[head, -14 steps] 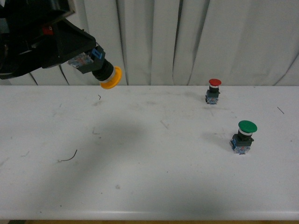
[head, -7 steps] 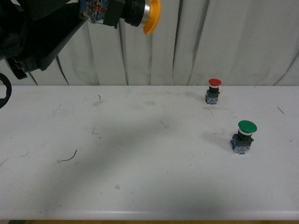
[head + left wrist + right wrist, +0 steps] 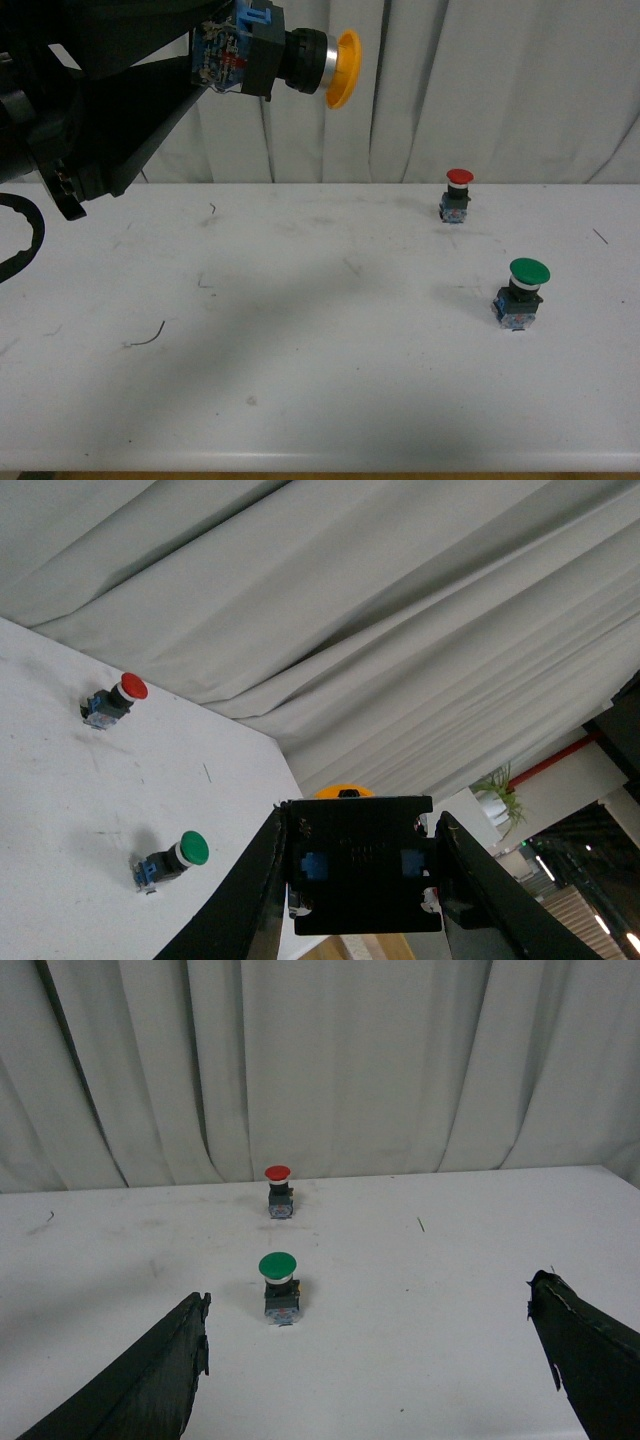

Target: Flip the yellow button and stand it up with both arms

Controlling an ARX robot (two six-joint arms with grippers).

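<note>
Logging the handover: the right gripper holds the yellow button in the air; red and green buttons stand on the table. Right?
No: the left gripper holds the yellow button, as the left wrist view shows; the right gripper is open and empty. The rest stands.

You had both grippers in plain matte black. Left gripper (image 3: 215, 55): bulky wedge shells with flat, faceted sides and hard straight edges. Its fingers (image 3: 255, 900) were long black blades, smooth-edged and tapering toward the tips. A thick black cable (image 3: 40, 230) curled in a loop just below the left gripper's body. Right gripper (image 3: 370, 1295): same black, but its fingers (image 3: 150, 1380) had a rougher, ragged outline at the tips.
</note>
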